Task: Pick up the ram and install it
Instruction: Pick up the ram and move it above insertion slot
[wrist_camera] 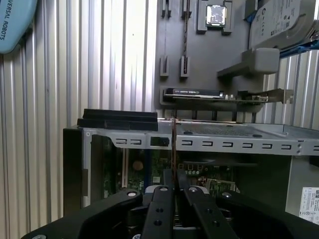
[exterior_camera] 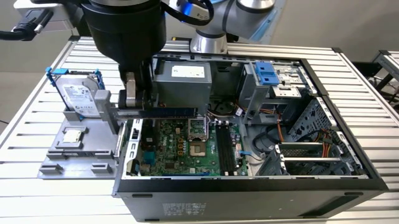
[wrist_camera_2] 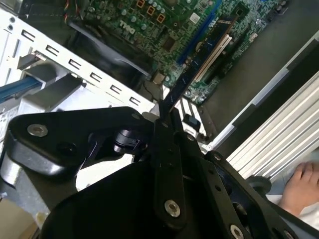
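The gripper (exterior_camera: 132, 100) is clamped on the ram (exterior_camera: 167, 112), which juts out from its fingertips over the motherboard (exterior_camera: 181, 144). Pick-up looks done. Seating isn't: the slots (exterior_camera: 225, 148) lie below, past the ram's far end.

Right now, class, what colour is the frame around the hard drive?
Blue frame, clearest in the exterior view.

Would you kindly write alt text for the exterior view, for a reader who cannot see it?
A robot arm's gripper holds the ram level over the motherboard of an open computer case, jaws closed on one end. At the exterior view's left, a hard drive stands in a grey holder on the table.
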Robot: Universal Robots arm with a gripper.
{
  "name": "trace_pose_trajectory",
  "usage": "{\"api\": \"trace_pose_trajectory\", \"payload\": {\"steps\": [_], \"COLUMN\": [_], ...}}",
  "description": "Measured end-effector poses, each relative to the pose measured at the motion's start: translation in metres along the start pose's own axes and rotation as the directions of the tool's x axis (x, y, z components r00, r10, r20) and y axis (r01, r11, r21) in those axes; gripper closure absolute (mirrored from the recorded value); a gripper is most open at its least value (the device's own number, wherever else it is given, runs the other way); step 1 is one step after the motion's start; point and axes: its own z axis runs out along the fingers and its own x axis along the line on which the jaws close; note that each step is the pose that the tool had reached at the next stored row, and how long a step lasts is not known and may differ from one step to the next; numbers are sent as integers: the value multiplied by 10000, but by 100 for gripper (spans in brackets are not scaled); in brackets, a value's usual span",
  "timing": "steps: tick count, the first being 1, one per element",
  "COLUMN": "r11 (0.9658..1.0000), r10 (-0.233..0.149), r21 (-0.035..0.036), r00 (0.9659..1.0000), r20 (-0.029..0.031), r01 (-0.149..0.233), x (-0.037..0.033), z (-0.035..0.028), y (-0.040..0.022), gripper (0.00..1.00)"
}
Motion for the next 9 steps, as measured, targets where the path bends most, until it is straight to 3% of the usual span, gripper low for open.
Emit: {"api": "trace_pose_trajectory", "payload": {"steps": [9], "r11": [10000], "r10": [0], "r21": [-1], "r00": [10000], "r20": [0], "r01": [0], "x": [4], "z": [0], "y": [-140], "gripper": [100]}}
